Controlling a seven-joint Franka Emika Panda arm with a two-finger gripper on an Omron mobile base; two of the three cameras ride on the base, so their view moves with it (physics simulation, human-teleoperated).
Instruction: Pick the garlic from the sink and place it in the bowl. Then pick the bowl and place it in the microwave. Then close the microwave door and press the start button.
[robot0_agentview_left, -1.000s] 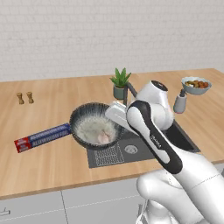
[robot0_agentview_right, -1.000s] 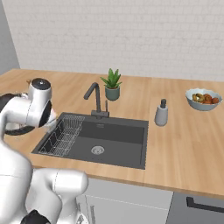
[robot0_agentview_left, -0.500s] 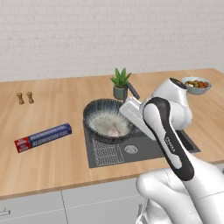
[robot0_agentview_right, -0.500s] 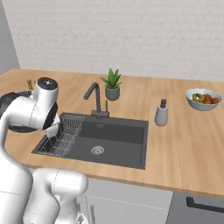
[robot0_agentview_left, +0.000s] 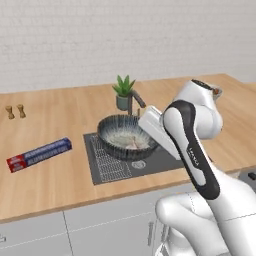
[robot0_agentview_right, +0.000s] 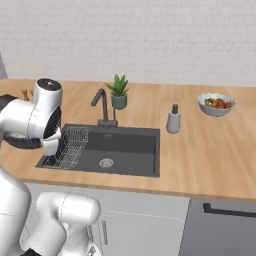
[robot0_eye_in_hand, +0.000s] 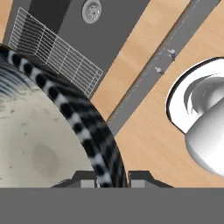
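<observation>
Jaws clamped on the rim of the bowl (robot0_agentview_left: 126, 136), which in the left base view hangs over the sink (robot0_agentview_left: 165, 159) with the garlic (robot0_agentview_left: 133, 143) inside, a foil box (robot0_agentview_left: 39, 154) on the counter to its left and a potted plant (robot0_agentview_left: 123, 92) behind. Right base view: sink with wire rack (robot0_agentview_right: 69, 147), faucet (robot0_agentview_right: 102, 106), soap dispenser (robot0_agentview_right: 173, 119), food bowl (robot0_agentview_right: 216, 104) far right. Hand view: gripper (robot0_eye_in_hand: 112, 178) astride the ribbed rim, drain (robot0_eye_in_hand: 91, 11) beyond.

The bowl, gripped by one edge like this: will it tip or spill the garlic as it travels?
The bowl is wide and the jaws pinch only its rim, so it may sag away from the grip. It looks rigid and ribbed, probably not slippery. The garlic is round and loose inside, likely to roll if tilted.
</observation>
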